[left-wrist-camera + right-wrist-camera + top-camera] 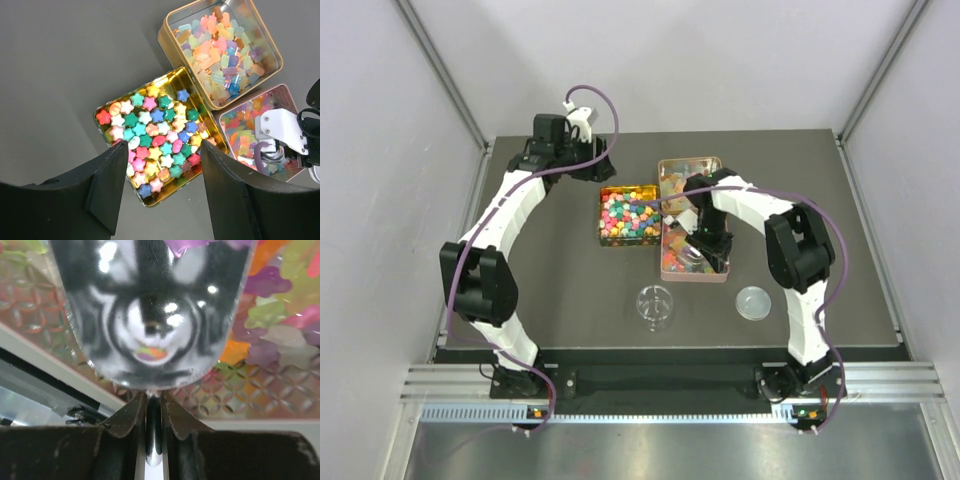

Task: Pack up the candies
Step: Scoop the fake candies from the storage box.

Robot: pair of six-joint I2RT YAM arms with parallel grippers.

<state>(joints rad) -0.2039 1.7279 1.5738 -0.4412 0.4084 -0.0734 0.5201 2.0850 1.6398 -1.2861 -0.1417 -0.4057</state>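
- Left gripper (164, 150) — fingers standing apart, holding nothing, hanging above the table (550, 300) near the gold tin (135, 92), off its far left side
- Gold tin carrying the star candies (150, 145): opaque pieces in pink, green, blue, yellow, red and white, filling it
- Tan tin (170, 45) sitting against the gold tin's corner, carrying the pastel candies (215, 55), which are translucent
- Pink tin (692, 279) lying just beside both other tins, carrying the gummy candies (280, 305): translucent pieces in purple, green, orange and pink
- Right gripper (154, 400) — fingers pressing together on the thin handle of the spoon (150, 315), its shiny bowl reaching over the pink tin's patterned floor
- Glass cup (655, 305) and clear round dish (753, 302) standing nearer the arm bases, apart from the tins
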